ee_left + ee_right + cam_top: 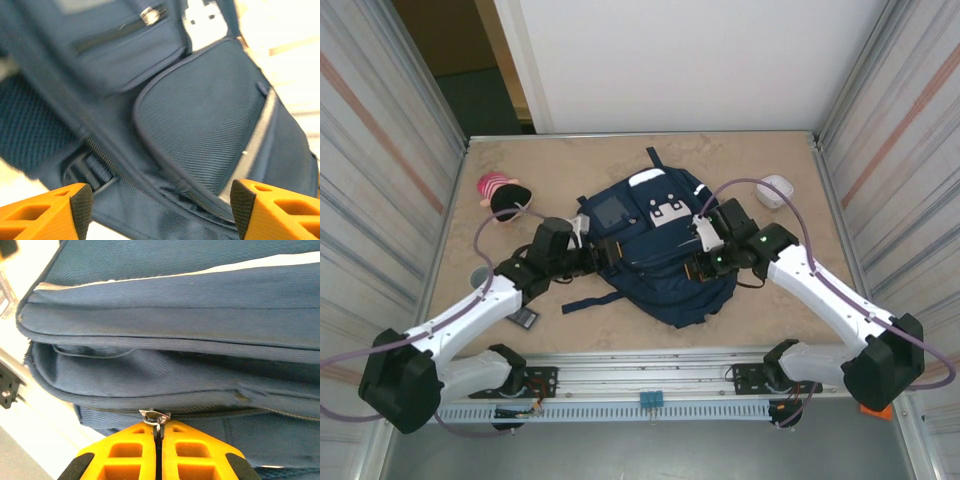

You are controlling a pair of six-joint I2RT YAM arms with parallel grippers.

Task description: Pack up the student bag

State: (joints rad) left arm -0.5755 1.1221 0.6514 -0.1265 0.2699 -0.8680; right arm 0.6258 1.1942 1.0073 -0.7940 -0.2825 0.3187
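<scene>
Navy-blue fabric student bag (660, 250) lies just ahead of both pincers. Your right gripper (158, 432) is clenched on its small metal zip pull (154, 417): draw steadily along the seam, letting the spread, empty left gripper (162, 202) pin the cloth beneath it.

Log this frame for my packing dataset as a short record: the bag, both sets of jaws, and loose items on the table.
bag: student bag, lying in the middle of the table
left jaws: open, at the bag's left side, gripping nothing
right jaws: shut on a metal zipper pull on the bag's right side
loose items: pink plush toy at the far left, white container at the far right, both apart from the bag
</scene>
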